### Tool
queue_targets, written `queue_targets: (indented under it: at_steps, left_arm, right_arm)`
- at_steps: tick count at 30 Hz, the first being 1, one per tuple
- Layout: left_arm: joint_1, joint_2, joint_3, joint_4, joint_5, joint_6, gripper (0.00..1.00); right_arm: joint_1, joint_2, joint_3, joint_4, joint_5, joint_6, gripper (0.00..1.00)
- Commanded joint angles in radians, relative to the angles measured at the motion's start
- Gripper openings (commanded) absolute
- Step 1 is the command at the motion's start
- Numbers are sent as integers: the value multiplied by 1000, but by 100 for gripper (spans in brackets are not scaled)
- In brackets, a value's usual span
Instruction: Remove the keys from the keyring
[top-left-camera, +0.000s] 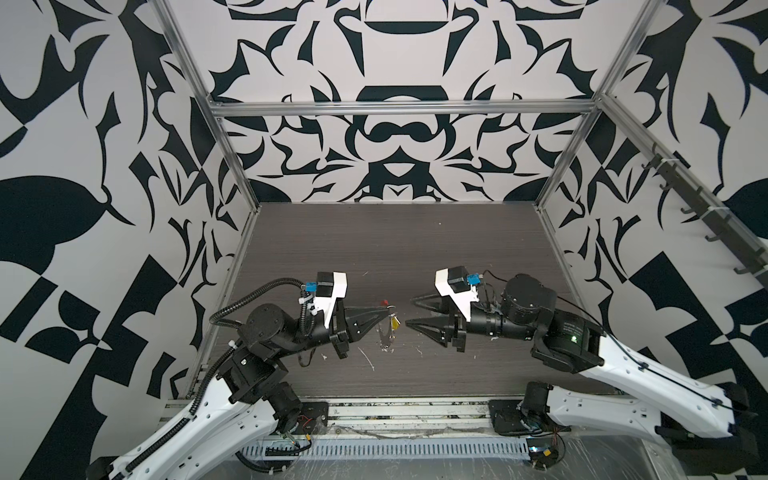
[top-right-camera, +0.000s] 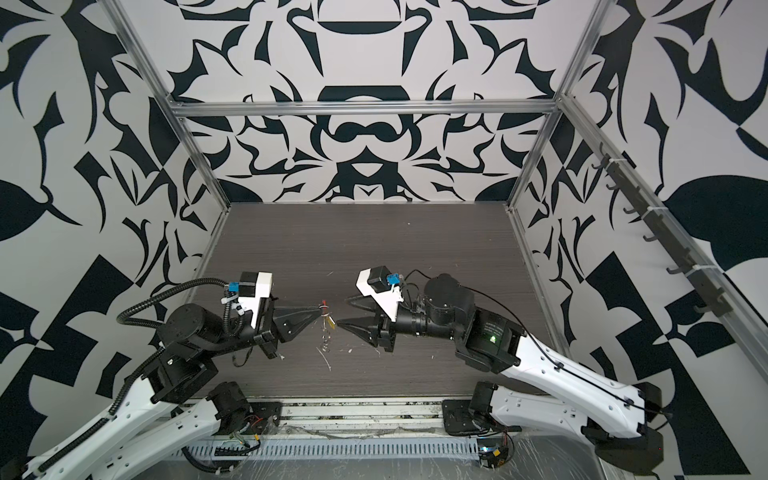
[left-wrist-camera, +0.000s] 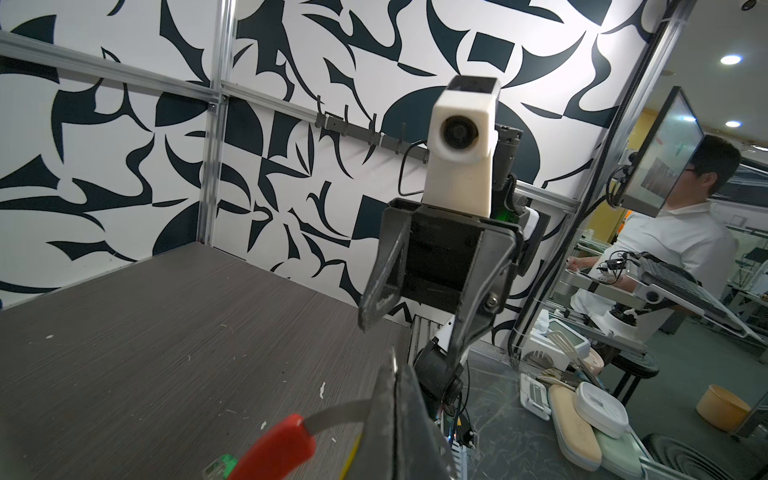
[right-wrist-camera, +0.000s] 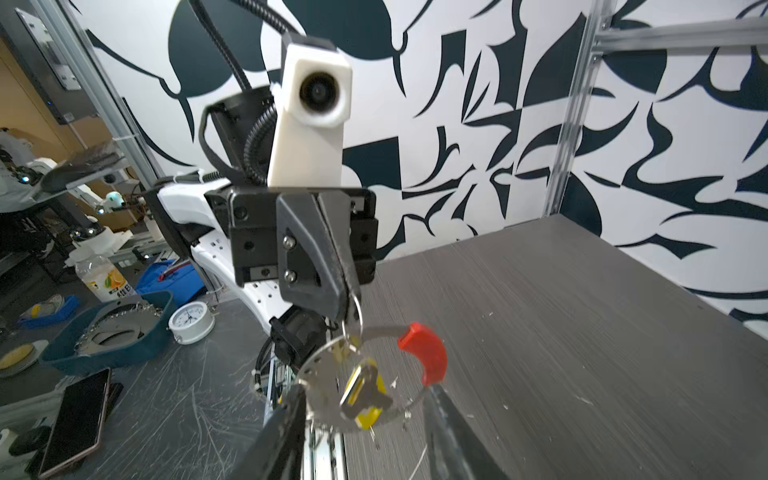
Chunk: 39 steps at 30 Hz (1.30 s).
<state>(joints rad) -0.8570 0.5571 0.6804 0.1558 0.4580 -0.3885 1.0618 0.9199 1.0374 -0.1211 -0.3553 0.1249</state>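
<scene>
The left gripper (top-left-camera: 383, 309) is clenched on the keyring (top-left-camera: 386, 338), pinching the thin grey hoop at its very tip and holding it in the air above the dark wood-grain tabletop (top-left-camera: 374, 249) that lies beneath that gripper. In both top views the keyring (top-right-camera: 325, 338) hangs edge-on below the left gripper's tip, so it reads as a narrow sliver.

The red sleeve (top-left-camera: 385, 302) sits on the hoop right at the left gripper's tip, on its far side. In the left wrist view the red sleeve (left-wrist-camera: 278, 451) lies just beside the closed fingers (left-wrist-camera: 403, 436), with a bare grey stretch of hoop running from it into the grip.

The yellow-tagged key (top-left-camera: 396, 322) dangles from the hoop just off the left gripper's tip, on the side facing the other arm. In the right wrist view the yellow-tagged key (right-wrist-camera: 365, 395) shows its silver blade across the yellow plastic, inside the hoop's outline. A green tag (left-wrist-camera: 226, 461) peeks in next to the red sleeve in the left wrist view; its key cannot be made out.

The right gripper (top-left-camera: 409, 311) points at the left gripper, tip towards tip, with its jaws released and spread, grasping nothing. In both top views the right gripper (top-right-camera: 341, 312) ends just beside the hanging key, with a small gap between them
</scene>
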Motion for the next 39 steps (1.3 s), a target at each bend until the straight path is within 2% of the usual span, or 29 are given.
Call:
queue_targets:
  at_steps: [1,8,10,13,23,33,39]
  left_arm:
    - [1,-13,4,48,28,-4,0]
    - [1,-15,-1,59,54,-7,0]
    - [1,-14,-3,62,54,-7,0]
    - [2,-18,-12,66,42,-7,0]
    - [1,-22,-21,73,14,-4,0]
    - [1,-42,-31,64,-24,-3,0]
    - [1,-38,-31,62,-26,-6,0]
  right_arm:
    - [-11,29,34,122,-60,33,51]
    - [-81,66,16,229,-241,128,51]
    - [-109,69,-1,270,-279,169,48]
    - [-125,75,-11,293,-313,197,44]
    - [-125,117,-23,297,-378,228,41]
    - [-125,128,-44,332,-400,256,20]
    - [-125,132,-40,328,-397,264,4]
